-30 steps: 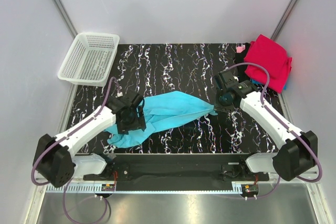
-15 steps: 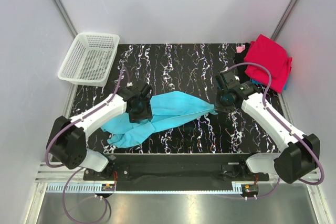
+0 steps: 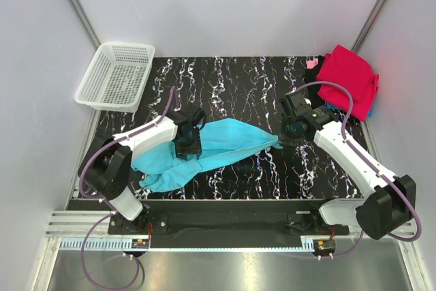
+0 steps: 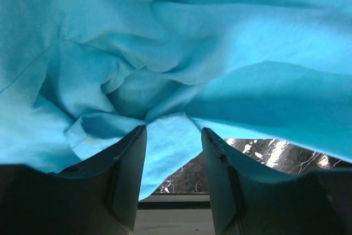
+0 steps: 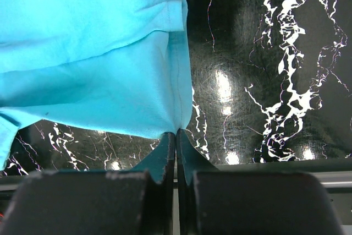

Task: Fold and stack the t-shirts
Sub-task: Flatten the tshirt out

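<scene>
A turquoise-blue t-shirt (image 3: 228,142) lies crumpled and stretched across the black marbled table (image 3: 238,86). My left gripper (image 3: 189,146) is pressed down onto its bunched middle. In the left wrist view the left gripper (image 4: 173,130) has its jaws apart, with a flap of the turquoise cloth (image 4: 165,42) hanging between the fingertips. My right gripper (image 3: 280,142) holds the shirt's right end. The right wrist view shows this gripper (image 5: 176,133) shut on the hem of the turquoise cloth (image 5: 88,53). A crimson red t-shirt (image 3: 347,76) tops a pile at the back right.
A white mesh basket (image 3: 116,76) stands at the back left corner of the table. Under the red shirt, bits of pink (image 3: 312,63) and blue (image 3: 332,107) cloth stick out. White walls close in on both sides and the back.
My left arm has swung right and away from me onto the shirt's middle, and its jaws have narrowed. The right arm and its grip have not moved.
</scene>
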